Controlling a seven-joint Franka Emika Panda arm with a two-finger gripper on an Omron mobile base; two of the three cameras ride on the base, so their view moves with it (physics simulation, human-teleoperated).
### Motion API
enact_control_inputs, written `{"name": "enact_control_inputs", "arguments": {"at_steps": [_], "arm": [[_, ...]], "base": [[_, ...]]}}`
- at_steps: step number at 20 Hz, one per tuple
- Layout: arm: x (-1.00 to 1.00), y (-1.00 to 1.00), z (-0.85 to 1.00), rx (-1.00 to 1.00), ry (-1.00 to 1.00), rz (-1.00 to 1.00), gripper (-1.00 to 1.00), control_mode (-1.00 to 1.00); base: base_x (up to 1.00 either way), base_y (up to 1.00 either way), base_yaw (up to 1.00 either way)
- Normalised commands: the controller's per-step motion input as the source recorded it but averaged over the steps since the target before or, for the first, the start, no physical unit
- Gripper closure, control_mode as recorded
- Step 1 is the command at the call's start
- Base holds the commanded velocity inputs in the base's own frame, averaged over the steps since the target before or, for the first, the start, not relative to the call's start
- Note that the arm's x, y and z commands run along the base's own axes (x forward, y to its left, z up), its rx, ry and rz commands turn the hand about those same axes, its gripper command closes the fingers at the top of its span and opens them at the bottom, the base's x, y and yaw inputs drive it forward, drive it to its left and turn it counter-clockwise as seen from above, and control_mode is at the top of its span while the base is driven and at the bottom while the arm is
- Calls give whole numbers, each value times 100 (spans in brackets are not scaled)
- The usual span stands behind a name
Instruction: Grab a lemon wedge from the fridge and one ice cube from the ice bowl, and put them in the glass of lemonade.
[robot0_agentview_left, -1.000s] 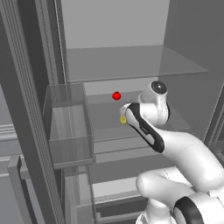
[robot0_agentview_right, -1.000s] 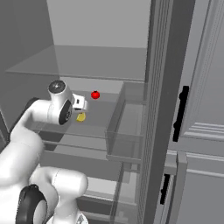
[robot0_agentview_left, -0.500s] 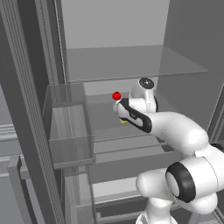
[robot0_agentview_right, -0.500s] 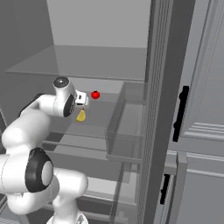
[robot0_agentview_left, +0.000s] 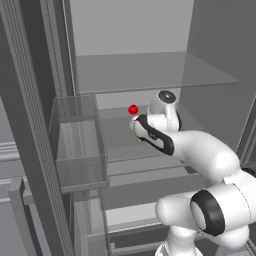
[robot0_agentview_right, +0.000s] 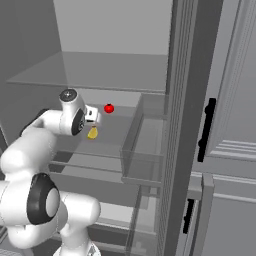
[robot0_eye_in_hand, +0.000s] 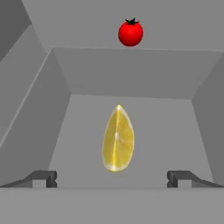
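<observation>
Inside the open fridge, on the middle glass shelf, sits the lemon wedge — lying on its peel, pointed tip toward the back of the fridge, cut face toward the hand camera. From the right base view it's a small yellow speck just below and in front of the arm's wrist; from the left base view it's mostly hidden behind the forearm.

Pincer spread wide, nothing between the fingers. Both fingertips show at the bottom of the hand view, one on each side of the wedge, well apart from it. Wedge sits roughly centred between them, a bit further back on the shelf. No contact.

Small red round fruit with a green stem is further back on the same shelf, near the rear wall, clear of the wedge. Also visible from both base views.

Clear door bin hangs on the open door beside the shelf. Another glass shelf above.
</observation>
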Motion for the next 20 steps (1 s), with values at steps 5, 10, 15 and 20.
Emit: {"name": "enact_control_inputs", "arguments": {"at_steps": [5, 10, 15, 20], "arm": [[-1, -3, -14, 0, 0, -2, -100, -100], [23, 0, -15, 0, 2, 0, -100, -100], [26, -6, -16, 0, 8, 0, -100, -100], [11, -6, -30, 0, 7, 0, -100, -100]], "base": [[0, 0, 0], [0, 0, 0], [0, 0, 0], [0, 0, 0]]}}
